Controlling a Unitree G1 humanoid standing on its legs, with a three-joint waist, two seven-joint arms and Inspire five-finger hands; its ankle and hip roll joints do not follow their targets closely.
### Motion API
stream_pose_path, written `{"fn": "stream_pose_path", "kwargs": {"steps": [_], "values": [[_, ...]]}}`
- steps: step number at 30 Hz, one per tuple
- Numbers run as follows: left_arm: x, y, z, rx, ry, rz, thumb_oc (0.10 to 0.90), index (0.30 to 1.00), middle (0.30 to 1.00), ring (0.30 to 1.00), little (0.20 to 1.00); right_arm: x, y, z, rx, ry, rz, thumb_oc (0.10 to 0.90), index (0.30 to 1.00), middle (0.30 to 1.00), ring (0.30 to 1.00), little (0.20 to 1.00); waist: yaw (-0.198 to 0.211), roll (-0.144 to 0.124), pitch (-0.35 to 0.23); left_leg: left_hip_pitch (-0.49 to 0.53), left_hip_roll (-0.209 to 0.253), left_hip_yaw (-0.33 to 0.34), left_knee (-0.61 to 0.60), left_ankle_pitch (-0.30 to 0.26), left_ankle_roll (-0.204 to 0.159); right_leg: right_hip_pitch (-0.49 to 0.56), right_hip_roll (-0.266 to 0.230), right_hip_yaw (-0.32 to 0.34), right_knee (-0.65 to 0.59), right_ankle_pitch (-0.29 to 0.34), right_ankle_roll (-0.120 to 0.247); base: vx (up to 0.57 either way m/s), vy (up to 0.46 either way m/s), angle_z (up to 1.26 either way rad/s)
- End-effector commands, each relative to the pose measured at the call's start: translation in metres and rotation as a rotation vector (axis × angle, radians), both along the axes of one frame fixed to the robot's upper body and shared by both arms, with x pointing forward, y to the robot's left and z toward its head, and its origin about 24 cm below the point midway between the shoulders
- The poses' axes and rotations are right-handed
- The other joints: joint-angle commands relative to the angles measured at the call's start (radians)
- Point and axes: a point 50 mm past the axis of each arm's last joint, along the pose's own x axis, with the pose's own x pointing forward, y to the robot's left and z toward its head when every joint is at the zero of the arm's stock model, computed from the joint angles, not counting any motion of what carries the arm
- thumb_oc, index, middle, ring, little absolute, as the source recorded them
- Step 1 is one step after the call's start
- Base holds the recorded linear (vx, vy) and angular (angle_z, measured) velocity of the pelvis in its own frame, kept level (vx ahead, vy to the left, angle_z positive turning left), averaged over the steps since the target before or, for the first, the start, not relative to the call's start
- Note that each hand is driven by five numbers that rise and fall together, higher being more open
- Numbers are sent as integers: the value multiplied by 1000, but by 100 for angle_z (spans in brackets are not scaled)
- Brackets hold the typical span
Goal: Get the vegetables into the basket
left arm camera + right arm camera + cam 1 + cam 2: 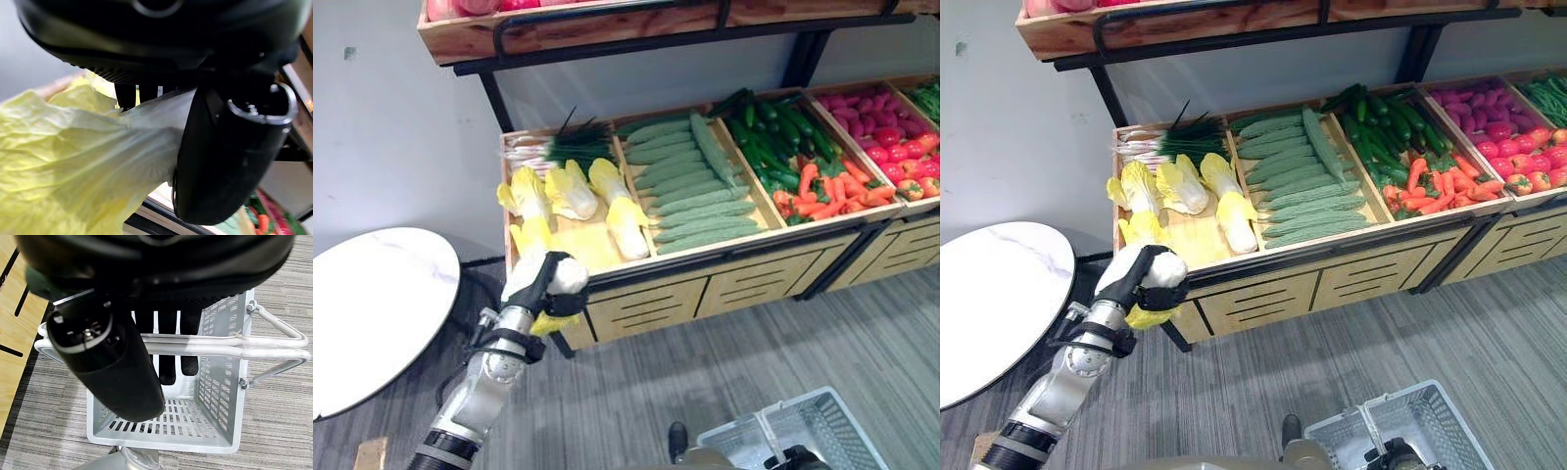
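Observation:
My left hand (540,283) is shut on a yellow-white napa cabbage (570,276) just off the front left corner of the produce stand, level with the crate's edge. In the left wrist view the cabbage's crinkled leaves (73,161) spread past my thumb (225,156). More cabbages (573,191) lie in the leftmost crate. My right hand (112,377) is curled round the two wire handles (274,345) of a light grey plastic basket (822,416), which hangs low at the lower right above the floor. Its inside (161,423) holds nothing.
The wooden stand (724,279) also holds scallions (558,147), long green gourds (695,186), cucumbers (773,127), carrots and peppers (832,186), and tomatoes (901,157). An upper shelf (607,29) overhangs it. A white round table (372,313) stands at the left. Grey carpet lies between stand and basket.

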Motion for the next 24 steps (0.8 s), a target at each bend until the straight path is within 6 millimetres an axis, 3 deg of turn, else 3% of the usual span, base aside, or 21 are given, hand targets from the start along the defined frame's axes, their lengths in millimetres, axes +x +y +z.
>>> {"fn": "stream_pose_path", "kwargs": {"steps": [1, 2, 6, 12, 24], "values": [[15, -14, 67, -275, -272, -126, 400, 300, 300, 300, 300, 19, 7, 1, -2, -44, 40, 400, 300, 300, 300, 300, -10, -79, -41, -24, -29, -36, -5, 2, -6, 61, -90, 78, -73, 41, 135, -54, 52, 5], [13, -24, 68, -390, -255, -171, 400, 300, 300, 300, 300, 24, 11, 2, 16, -79, 2, 400, 300, 300, 300, 300, -11, -80, -34, -26, -34, -39, -5, 1, -1, 54, -95, 78, -69, 45, 138, -56, 53, 5], [9, -37, 69, -522, -212, -255, 400, 300, 300, 300, 300, 32, 17, 1, 37, -106, 3, 400, 300, 300, 300, 300, -12, -81, -18, -29, -45, -34, -5, -1, 9, 46, -105, 83, -64, 49, 142, -36, 58, 3], [11, -41, 86, -433, -278, -302, 400, 300, 300, 300, 300, 32, 23, 0, 53, -119, -17, 400, 300, 300, 300, 300, -16, -91, 6, -38, -73, -34, -5, -9, 23, 29, -140, 87, -54, 69, 163, -19, 96, 2], [14, -39, 92, -367, -318, -279, 400, 300, 300, 300, 300, 45, 32, 2, 56, -174, 3, 400, 300, 300, 300, 300, -20, -133, 73, -75, -84, 13, -5, -11, 30, -55, -170, 75, -36, 157, 204, -55, 53, -8]]}}
